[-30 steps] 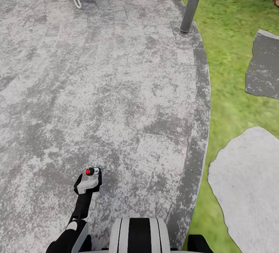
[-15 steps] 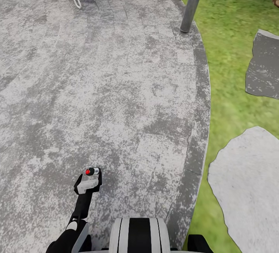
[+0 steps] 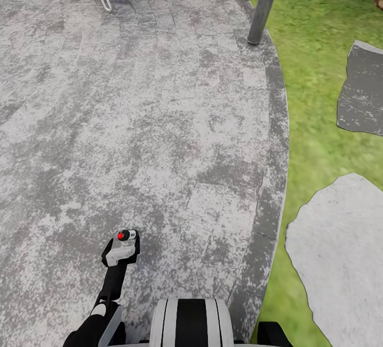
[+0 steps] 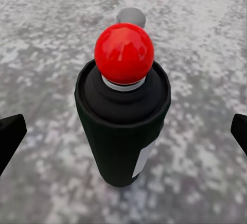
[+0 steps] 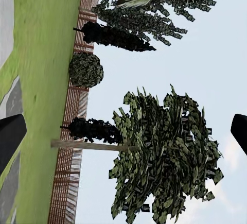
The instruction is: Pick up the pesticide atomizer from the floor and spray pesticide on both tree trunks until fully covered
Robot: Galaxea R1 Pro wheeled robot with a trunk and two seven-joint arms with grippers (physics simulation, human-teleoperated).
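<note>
From the head camera, the left gripper [image 3: 121, 254] hangs low over the grey stone paving [image 3: 133, 123] right at the pesticide atomizer [image 3: 126, 236], whose red cap shows just past the fingers — the pick-up looks to be the step in hand, with spraying not yet begun. The left wrist camera shows the atomizer [image 4: 122, 116] standing upright on the paving, centred between two black fingertips [image 4: 9, 134] spread wide and clear of it — the next move likely calls for closing squarely on the body. The right wrist camera looks across the lawn [image 5: 46, 44] to a tree [image 5: 164, 152] by the slatted fence [image 5: 72, 131], its fingers likewise wide and empty.
</note>
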